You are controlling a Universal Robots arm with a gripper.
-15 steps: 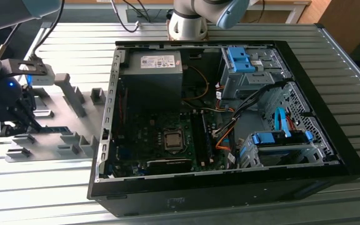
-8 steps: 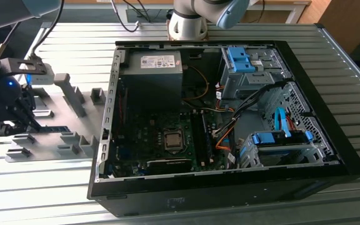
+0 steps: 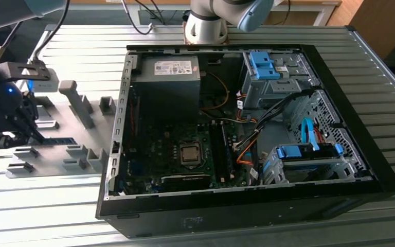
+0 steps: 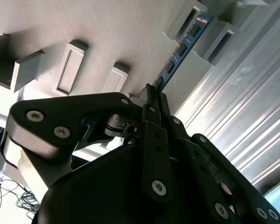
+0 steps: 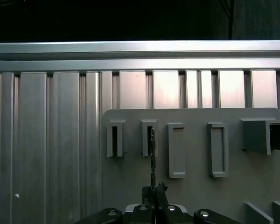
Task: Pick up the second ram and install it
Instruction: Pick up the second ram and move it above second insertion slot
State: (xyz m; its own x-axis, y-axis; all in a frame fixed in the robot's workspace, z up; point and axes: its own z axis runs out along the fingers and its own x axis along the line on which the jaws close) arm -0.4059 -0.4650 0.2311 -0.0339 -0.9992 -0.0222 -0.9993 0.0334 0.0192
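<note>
hand (image 4: 151, 95) tight on second ram (image 4: 179, 50)

A robotics lab or test workshop, set up for computer assembly: the base of a robot arm (image 3: 207, 25) stands on a ribbed aluminium-profile table (image 3: 81, 41), where an open desktop computer case (image 3: 362, 190) lies on its side with motherboard (image 3: 177, 149), drive bays (image 3: 273, 77) and wiring (image 3: 252, 149) bared. Beside it sits a grey fixture plate (image 5: 130, 186) of slotted holders, the second ram (image 4: 182, 46) held above them in the gripper. Loose cables (image 3: 142, 15) and wooden furniture (image 3: 382, 20) show beyond the far edge
</note>
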